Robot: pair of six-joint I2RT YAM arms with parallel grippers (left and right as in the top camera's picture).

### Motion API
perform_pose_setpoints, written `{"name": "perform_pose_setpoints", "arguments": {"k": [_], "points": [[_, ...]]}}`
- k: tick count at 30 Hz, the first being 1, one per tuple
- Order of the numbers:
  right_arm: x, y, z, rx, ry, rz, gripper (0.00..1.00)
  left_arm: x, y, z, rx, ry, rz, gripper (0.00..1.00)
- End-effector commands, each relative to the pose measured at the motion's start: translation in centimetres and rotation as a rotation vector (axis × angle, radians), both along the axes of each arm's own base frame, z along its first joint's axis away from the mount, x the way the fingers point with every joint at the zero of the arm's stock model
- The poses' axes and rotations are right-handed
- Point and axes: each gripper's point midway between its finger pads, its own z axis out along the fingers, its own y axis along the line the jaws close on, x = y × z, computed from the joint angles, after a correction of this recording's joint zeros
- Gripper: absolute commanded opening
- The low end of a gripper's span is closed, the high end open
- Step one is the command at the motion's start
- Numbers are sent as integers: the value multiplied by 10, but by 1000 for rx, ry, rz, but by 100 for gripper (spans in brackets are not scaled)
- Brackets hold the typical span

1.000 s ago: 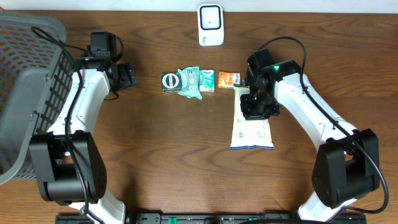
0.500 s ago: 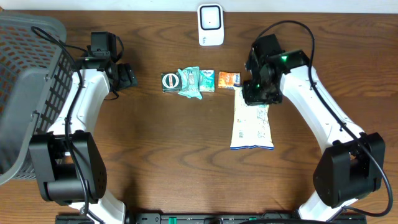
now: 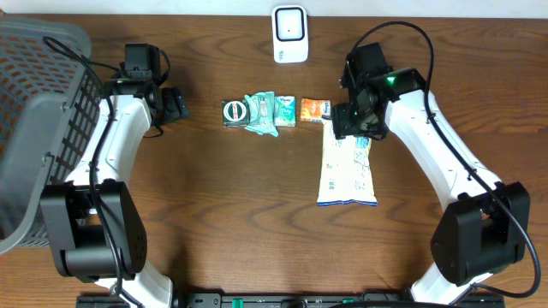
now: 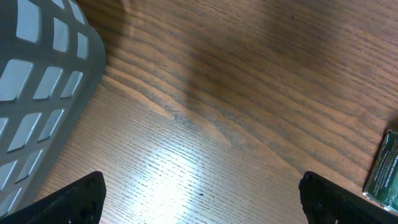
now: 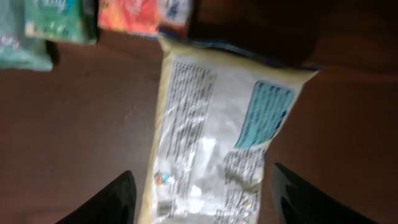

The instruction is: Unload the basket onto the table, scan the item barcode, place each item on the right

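Observation:
A white and yellow printed bag (image 3: 347, 175) lies flat on the wooden table, right of centre. My right gripper (image 3: 358, 139) hovers over its far end, near the orange packet. In the right wrist view the bag (image 5: 217, 124) lies between the dark fingers (image 5: 112, 202), printed side up, with a small striped patch near its lower left corner. The right gripper (image 5: 202, 202) is open and clear of the bag on both sides. A white scanner (image 3: 290, 34) stands at the back edge. My left gripper (image 3: 175, 104) (image 4: 202, 199) is open over bare wood.
A row of small items lies left of the bag: a green round-labelled pack (image 3: 233, 112), teal packets (image 3: 261, 114) and an orange packet (image 3: 314, 109). A grey basket (image 3: 34, 128) (image 4: 37, 93) fills the left side. The green pack's edge (image 4: 385, 171) shows at the left wrist view's right.
My right gripper has moved toward the bag's far end; the bag still lies flat. The left arm has not moved.

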Motion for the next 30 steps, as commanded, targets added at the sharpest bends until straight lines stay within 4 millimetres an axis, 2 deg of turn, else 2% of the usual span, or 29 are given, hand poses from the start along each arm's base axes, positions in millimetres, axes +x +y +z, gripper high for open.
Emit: {"name": "perform_pose_setpoints", "arguments": {"k": [1, 10, 13, 21, 25, 30], "points": [[12, -11, 7, -48, -51, -27, 65, -2, 1, -2, 10, 9, -13, 98], [14, -10, 5, -48, -57, -27, 66, -2, 1, -2, 10, 9, -13, 98], [14, -11, 5, -50, -57, -27, 82, -2, 1, -2, 10, 10, -13, 98], [15, -11, 6, -53, -61, -28, 99, -2, 1, -2, 10, 9, -13, 98], [16, -18, 6, -93, -70, -38, 99, -2, 1, -2, 10, 10, -13, 98], [17, -27, 6, -127, -76, -53, 90, -2, 1, -2, 10, 10, -13, 97]]}}
